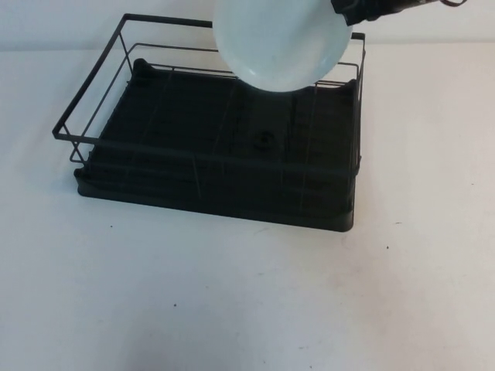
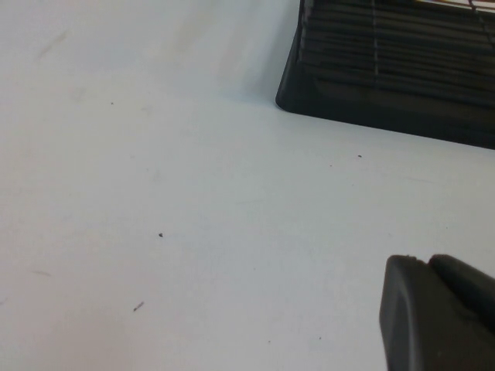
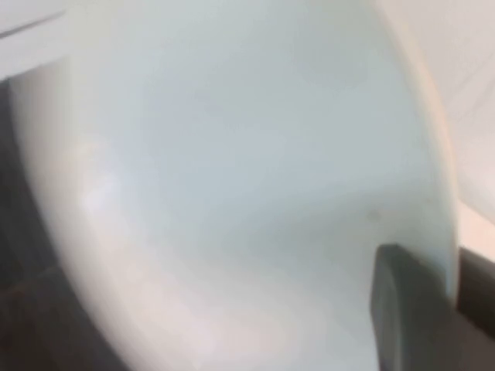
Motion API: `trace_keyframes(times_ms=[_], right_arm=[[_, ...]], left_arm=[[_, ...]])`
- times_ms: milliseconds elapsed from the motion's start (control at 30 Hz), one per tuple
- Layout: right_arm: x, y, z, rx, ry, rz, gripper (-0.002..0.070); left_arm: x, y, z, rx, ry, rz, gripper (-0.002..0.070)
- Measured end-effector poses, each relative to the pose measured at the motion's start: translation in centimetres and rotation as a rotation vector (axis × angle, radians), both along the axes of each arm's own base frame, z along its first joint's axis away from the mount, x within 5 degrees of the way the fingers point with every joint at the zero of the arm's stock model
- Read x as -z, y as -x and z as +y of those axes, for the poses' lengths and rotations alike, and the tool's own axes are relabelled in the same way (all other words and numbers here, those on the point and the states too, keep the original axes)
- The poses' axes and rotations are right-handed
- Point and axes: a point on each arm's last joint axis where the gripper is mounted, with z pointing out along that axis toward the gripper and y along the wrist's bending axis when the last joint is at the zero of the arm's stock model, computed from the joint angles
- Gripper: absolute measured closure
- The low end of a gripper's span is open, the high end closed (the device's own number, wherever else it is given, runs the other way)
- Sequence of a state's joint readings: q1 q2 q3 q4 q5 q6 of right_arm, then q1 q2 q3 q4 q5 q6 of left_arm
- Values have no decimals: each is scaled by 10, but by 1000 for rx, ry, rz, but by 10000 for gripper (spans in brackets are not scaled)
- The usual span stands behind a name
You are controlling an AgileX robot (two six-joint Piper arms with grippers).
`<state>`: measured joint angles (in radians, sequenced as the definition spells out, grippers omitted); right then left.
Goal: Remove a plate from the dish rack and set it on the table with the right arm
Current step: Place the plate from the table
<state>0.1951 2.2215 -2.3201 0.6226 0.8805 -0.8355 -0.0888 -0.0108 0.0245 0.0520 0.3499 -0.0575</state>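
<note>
A round plain white plate (image 3: 232, 178) fills the view. The black right gripper's (image 3: 452, 309) fingers (image 3: 406, 309) pinch its rim.

plate (image 1: 280, 42) top cut by frame edge, right tool (image 1: 363, 9) mostly out of frame, left tool (image 2: 441, 313) partly cropped

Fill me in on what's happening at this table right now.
The right gripper is shut on the rim of the white plate and holds it tilted in the air above the far right part of the black dish rack. The plate is clear of the rack but not yet on the table. The left gripper is low over bare table beside the rack, holding nothing.
</note>
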Motion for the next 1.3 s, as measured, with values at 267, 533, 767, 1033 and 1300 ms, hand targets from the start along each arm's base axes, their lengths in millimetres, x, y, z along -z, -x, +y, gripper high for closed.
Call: trace_keyframes(times_ms=[267,533,767,1033,1300], right_arm=[[-50,39,-15,62,24,88,661],[-109,100,-29,136,-14,192,661],[-140,150,-36,178,-64,210,661],[-117,217,-51,255,-66,363,662],[-43,284,-54,293,-284,525,662]], left_arm=[[0,0,0,0,0,0,680],[0,0,0,0,0,0,680],[0,0,0,0,0,0,680],[0,0,0,0,0,0,680],[0,0,0,0,0,0,680]])
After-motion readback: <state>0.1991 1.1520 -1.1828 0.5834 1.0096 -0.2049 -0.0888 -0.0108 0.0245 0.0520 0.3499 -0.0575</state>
